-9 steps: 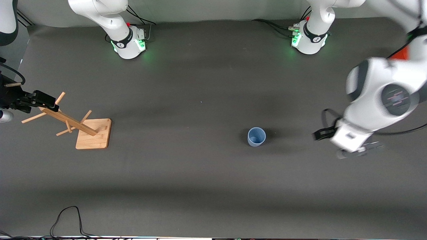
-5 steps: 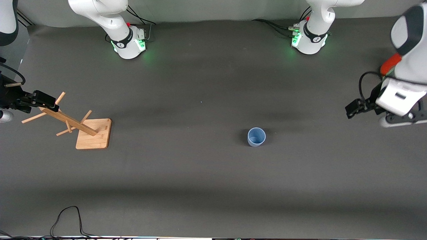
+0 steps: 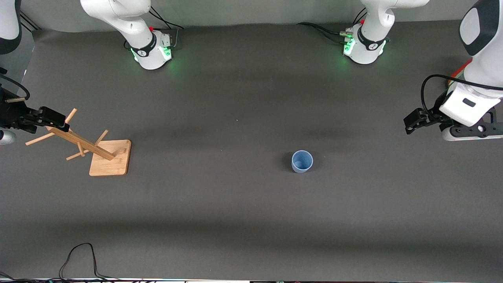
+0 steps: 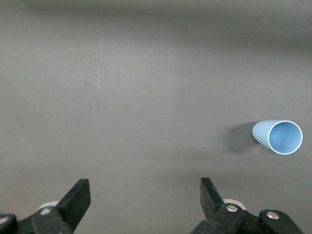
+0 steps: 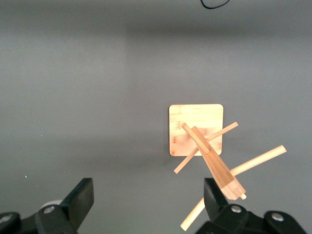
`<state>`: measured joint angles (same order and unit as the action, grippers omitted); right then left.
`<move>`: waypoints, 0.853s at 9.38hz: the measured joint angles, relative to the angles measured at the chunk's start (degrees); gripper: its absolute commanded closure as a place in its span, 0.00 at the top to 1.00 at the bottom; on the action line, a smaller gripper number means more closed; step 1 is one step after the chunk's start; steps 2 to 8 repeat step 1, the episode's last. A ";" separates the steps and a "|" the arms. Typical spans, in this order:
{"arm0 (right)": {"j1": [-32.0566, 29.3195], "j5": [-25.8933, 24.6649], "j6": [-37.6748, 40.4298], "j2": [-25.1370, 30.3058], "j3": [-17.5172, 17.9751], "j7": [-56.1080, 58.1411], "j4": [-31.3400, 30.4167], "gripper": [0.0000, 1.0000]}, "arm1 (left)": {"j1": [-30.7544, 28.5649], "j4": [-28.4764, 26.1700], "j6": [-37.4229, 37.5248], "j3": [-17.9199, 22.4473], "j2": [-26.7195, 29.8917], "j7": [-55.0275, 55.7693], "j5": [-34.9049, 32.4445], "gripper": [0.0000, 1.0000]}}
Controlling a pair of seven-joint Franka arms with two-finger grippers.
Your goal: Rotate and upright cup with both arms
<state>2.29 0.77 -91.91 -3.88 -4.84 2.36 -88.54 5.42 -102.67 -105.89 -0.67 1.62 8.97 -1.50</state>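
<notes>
While both arms hang back at the ends of the table, nothing crowds the cup. A wooden peg rack on a square base stands toward the right arm's end, well apart from the cup, and a black cable loops at the table edge nearest the front camera. The cup stands upright on the bare table, mouth up, pale blue with a darker blue inside, toward the left arm's end. Up in the air at that end, the left gripper is spread wide and holds nothing. The right gripper hangs over the rack, fingers parted and empty too.
</notes>
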 measured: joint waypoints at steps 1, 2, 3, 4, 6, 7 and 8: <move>0.00 0.00 0.00 0.00 0.00 0.00 0.00 1.00 | 0.00 1.03 0.80 0.00 0.03 -0.16 0.00 1.00; 0.00 0.00 0.00 0.00 0.00 0.00 0.00 1.00 | 0.00 1.03 0.80 0.00 0.03 -0.16 0.00 1.00; 0.00 0.00 0.00 0.00 0.00 0.00 0.00 1.00 | 0.00 1.03 0.80 0.00 0.03 -0.16 0.00 1.00; 0.00 0.00 0.00 0.00 0.00 0.00 0.00 1.00 | 0.00 1.03 0.80 0.00 0.03 -0.16 0.00 1.00; 0.00 0.00 0.00 0.00 0.00 0.00 0.00 1.00 | 0.00 1.03 0.80 0.00 0.03 -0.16 0.00 1.00; 0.00 0.00 0.00 0.00 0.00 0.00 0.00 1.00 | 0.00 1.03 0.80 0.00 0.03 -0.16 0.00 1.00; 0.00 0.00 0.00 0.00 0.00 0.00 0.00 1.00 | 0.00 1.03 0.80 0.00 0.03 -0.16 0.00 1.00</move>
